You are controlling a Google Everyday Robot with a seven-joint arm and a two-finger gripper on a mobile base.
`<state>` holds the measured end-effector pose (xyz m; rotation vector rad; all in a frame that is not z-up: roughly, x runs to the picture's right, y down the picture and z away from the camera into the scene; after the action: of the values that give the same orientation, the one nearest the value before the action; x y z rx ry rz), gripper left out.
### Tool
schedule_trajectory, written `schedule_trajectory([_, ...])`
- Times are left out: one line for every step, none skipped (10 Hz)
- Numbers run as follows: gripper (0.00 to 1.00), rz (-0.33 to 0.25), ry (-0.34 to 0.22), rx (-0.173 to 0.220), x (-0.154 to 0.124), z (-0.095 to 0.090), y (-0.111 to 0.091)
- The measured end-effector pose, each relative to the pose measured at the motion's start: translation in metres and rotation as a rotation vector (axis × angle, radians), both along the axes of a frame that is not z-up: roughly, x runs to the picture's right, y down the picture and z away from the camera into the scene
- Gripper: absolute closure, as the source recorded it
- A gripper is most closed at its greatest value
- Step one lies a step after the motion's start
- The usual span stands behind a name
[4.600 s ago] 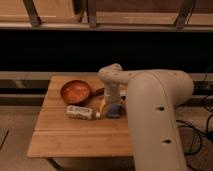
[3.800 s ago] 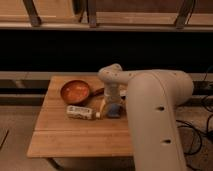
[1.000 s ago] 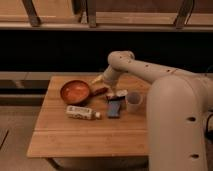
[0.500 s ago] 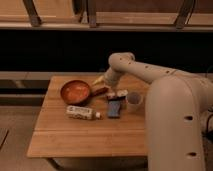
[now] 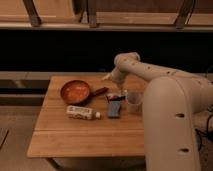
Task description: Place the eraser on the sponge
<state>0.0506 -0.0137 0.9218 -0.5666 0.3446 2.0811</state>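
A wooden table (image 5: 75, 135) stands on a pale floor (image 5: 15, 150) before a dark wall recess (image 5: 55, 50), dimly lit.

Table (image 5: 60, 140), seen from its front edge. Pan (image 5: 75, 91) at left rear, its handle (image 5: 100, 91) pointing right. Bottle (image 5: 82, 112) lies on its side just before the pan. Sponge (image 5: 114, 110) lies flat right of the bottle. Eraser (image 5: 116, 97) sits at the sponge's rear end, right of the handle tip. Cup (image 5: 133, 102) stands right of both. Gripper (image 5: 107, 77) hangs over the table's rear, behind the handle and eraser.
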Motion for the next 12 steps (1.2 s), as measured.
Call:
schedule_trajectory([0.2,0.027,0.025,-0.017,0.005,0.005,0.005])
schedule_trajectory([0.2,0.043,0.045,-0.034,0.011,0.009,0.011])
schedule_trajectory([0.2,0.062,0.075,-0.058,0.019,0.014,0.019])
schedule_trajectory([0.2,0.081,0.11,-0.081,0.03,0.019,0.026])
schedule_trajectory([0.2,0.092,0.137,-0.097,0.038,0.023,0.03])
schedule_trajectory([0.2,0.1,0.157,-0.105,0.044,0.025,0.032])
schedule_trajectory([0.2,0.106,0.179,-0.117,0.05,0.028,0.034])
schedule_trajectory([0.2,0.11,0.191,-0.127,0.053,0.031,0.036])
schedule_trajectory([0.2,0.11,0.198,-0.138,0.054,0.033,0.039])
schedule_trajectory([0.2,0.109,0.204,-0.155,0.054,0.037,0.045])
schedule_trajectory([0.2,0.11,0.209,-0.176,0.054,0.043,0.051])
schedule_trajectory([0.2,0.11,0.212,-0.189,0.054,0.047,0.055])
